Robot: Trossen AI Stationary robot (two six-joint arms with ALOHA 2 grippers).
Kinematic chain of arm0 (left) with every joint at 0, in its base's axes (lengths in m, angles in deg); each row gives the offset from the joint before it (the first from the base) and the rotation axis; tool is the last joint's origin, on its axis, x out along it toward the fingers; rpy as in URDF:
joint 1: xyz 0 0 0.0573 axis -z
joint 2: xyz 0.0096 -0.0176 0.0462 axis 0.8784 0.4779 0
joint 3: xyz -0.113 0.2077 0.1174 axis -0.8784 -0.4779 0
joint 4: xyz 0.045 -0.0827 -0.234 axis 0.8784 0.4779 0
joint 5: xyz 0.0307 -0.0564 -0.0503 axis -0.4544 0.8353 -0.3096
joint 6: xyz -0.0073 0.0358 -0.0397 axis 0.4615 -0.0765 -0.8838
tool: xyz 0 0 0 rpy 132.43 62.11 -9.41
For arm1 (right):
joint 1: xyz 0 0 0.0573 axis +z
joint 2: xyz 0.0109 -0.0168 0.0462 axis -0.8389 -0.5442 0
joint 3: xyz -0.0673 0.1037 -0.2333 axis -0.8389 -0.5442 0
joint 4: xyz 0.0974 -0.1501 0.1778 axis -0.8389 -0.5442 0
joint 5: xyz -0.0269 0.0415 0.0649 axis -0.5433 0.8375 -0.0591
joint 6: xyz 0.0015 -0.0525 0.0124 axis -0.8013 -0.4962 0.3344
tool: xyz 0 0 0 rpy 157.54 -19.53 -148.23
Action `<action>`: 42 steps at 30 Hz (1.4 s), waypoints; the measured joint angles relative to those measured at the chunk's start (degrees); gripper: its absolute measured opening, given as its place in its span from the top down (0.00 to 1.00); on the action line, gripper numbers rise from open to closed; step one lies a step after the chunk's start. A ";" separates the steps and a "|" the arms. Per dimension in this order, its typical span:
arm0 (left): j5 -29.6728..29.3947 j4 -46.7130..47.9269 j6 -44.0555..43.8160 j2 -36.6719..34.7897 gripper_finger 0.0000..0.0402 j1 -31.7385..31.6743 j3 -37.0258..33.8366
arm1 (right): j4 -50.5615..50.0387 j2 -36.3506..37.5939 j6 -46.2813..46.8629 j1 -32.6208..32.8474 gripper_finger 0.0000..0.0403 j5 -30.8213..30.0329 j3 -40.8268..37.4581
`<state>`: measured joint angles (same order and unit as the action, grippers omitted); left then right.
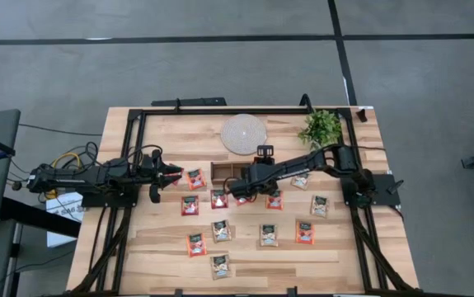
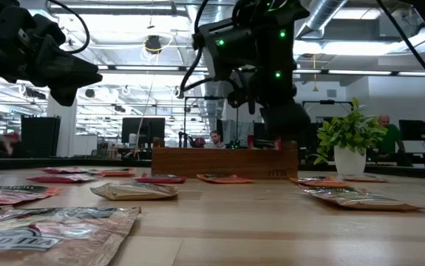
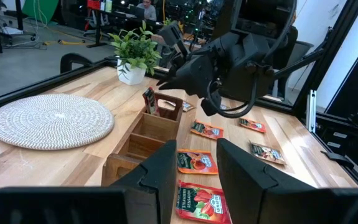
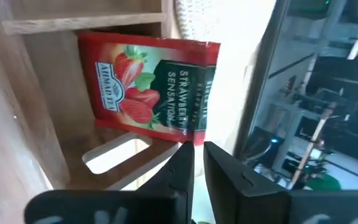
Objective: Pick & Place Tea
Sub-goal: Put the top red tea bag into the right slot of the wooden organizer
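Both arms matte black, built of chunky jointed segments on black bases; black frame rails run from each base along the tabletop (image 1: 327, 256) edges. Left tool (image 3: 194, 168): two broad flat dark fingers (image 3: 160, 171) with squared, bevelled tips; yellow and orange cables coil beside the left arm's base. Right tool (image 4: 194, 165): two dark slab-like fingers (image 4: 179, 171), smooth-faced, angular at the ends; its wrist housing is bulky, looped with black cable, and carries small green indicator lights.
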<state>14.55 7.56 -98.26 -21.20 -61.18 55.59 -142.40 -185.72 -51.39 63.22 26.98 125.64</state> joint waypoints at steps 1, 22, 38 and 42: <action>-0.02 0.00 0.00 0.00 0.74 0.02 0.00 | -0.33 0.00 0.00 0.15 0.92 -0.22 0.34; 0.02 0.00 -0.33 0.00 0.74 0.02 0.00 | -5.82 8.20 -4.35 0.90 0.93 -3.25 15.98; -0.15 -1.03 -3.26 0.00 0.74 0.00 0.00 | -5.45 24.69 3.15 6.11 0.93 29.62 15.91; -0.15 -1.48 -7.39 0.02 0.74 0.02 0.00 | -8.31 26.39 5.24 10.37 0.94 27.69 15.91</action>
<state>14.40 6.08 -105.65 -21.17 -61.16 55.59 -150.72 -159.33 -46.15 73.59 54.67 141.55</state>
